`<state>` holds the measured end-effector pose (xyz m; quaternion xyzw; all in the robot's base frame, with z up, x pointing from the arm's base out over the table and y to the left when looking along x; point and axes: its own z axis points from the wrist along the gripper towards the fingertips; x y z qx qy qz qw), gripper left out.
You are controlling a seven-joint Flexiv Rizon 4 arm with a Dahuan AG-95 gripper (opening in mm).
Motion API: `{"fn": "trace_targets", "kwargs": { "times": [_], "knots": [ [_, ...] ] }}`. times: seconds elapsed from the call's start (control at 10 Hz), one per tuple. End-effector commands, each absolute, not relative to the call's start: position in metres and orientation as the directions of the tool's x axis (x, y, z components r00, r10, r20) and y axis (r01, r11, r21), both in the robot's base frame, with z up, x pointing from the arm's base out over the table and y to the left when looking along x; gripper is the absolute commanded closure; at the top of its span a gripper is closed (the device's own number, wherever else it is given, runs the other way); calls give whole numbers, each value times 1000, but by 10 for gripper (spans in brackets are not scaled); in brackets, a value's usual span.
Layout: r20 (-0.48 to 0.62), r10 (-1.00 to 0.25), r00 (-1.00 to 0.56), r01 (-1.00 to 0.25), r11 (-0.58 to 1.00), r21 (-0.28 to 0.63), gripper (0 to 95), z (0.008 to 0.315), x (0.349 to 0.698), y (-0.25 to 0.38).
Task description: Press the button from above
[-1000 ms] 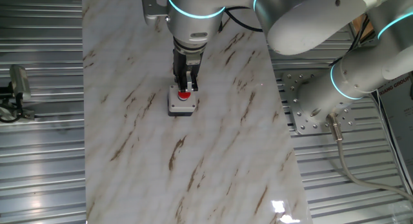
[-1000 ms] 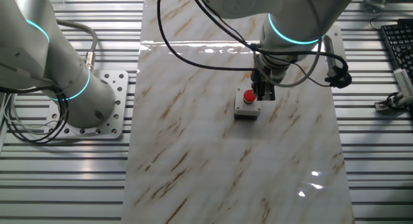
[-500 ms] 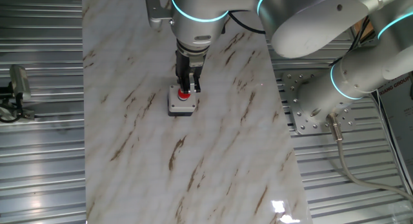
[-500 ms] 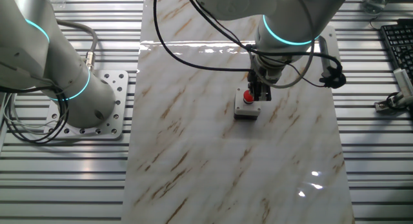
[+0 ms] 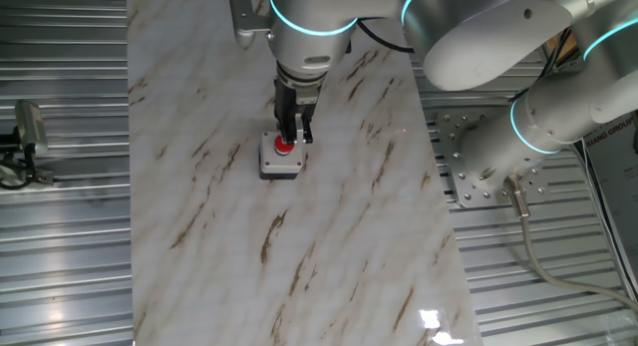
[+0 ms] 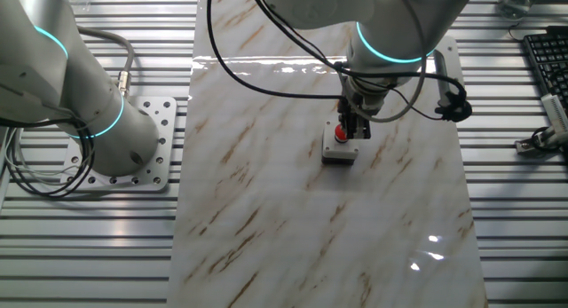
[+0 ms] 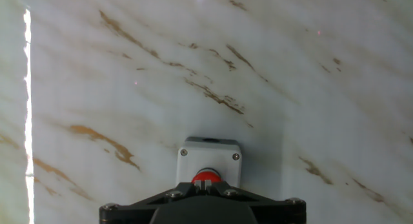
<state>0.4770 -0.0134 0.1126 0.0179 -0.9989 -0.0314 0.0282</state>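
The button has a red round cap [image 5: 283, 146] on a square light-grey box [image 5: 279, 164] and stands on the marble tabletop. It also shows in the other fixed view [image 6: 338, 149] and in the hand view [image 7: 208, 156]. My gripper [image 5: 290, 136] points straight down, with its tips at the far edge of the red cap. In the hand view the gripper [image 7: 204, 184] has its two fingertips pressed together just over the red cap [image 7: 206, 178]. I cannot tell whether they touch the cap.
The marble board [image 5: 329, 226] lies on a ribbed metal table [image 5: 60, 246]. The arm's base plate [image 6: 142, 157] is beside the board. A keyboard [image 6: 546, 64] and a small metal tool [image 6: 537, 141] lie off the board's other side.
The gripper has shifted a little sideways. The button box has not moved.
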Motion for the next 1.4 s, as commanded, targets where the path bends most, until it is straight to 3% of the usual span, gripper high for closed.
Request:
{"fn": "trace_targets", "kwargs": {
  "times": [0.1,1.4],
  "knots": [
    [53,-37,-998,-33,997,65,950,112,477,-13],
    [44,-27,-999,-24,998,65,950,97,475,-13]
  ]
}}
